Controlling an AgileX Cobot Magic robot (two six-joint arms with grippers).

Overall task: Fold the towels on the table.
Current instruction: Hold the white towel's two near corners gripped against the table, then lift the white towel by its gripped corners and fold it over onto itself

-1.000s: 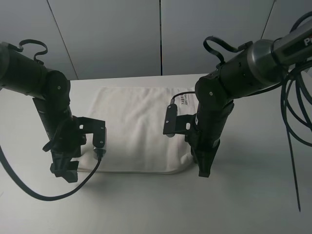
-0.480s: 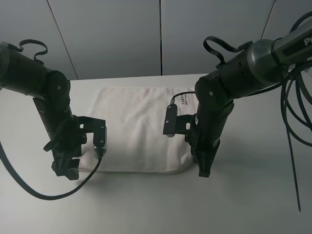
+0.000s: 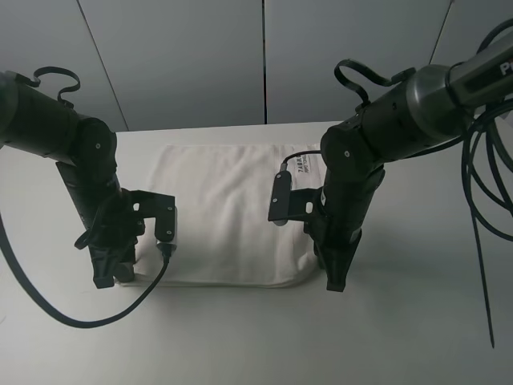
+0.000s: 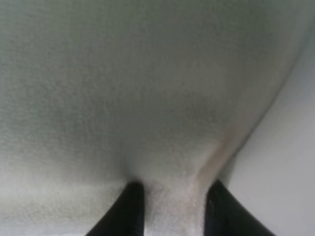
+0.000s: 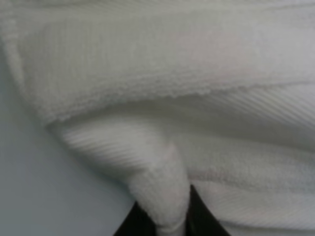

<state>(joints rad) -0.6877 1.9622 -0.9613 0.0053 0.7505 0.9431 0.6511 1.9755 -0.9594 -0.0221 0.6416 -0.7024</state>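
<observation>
The white towel (image 3: pixel 228 208) lies flat on the white table (image 3: pixel 401 337), its small lettered label (image 3: pixel 307 166) near the far right corner. My left gripper (image 3: pixel 108 277) stands at the towel's near left corner. In the left wrist view its dark fingers (image 4: pixel 129 211) pinch puckered cloth (image 4: pixel 147 88), with bare table (image 4: pixel 285 162) beside it. My right gripper (image 3: pixel 335 281) stands at the near right corner. In the right wrist view that gripper (image 5: pixel 165 221) is shut on a rolled fold of the towel (image 5: pixel 172 73).
Black cables (image 3: pixel 481 200) hang at the right edge of the view, and a cable loop (image 3: pixel 80 321) from the left arm lies on the table in front. Grey wall panels (image 3: pixel 264 56) stand behind the table's far edge.
My left gripper has shifted a little inward onto the towel's near left corner and its jaws have closed on the cloth. The right arm has not moved.
</observation>
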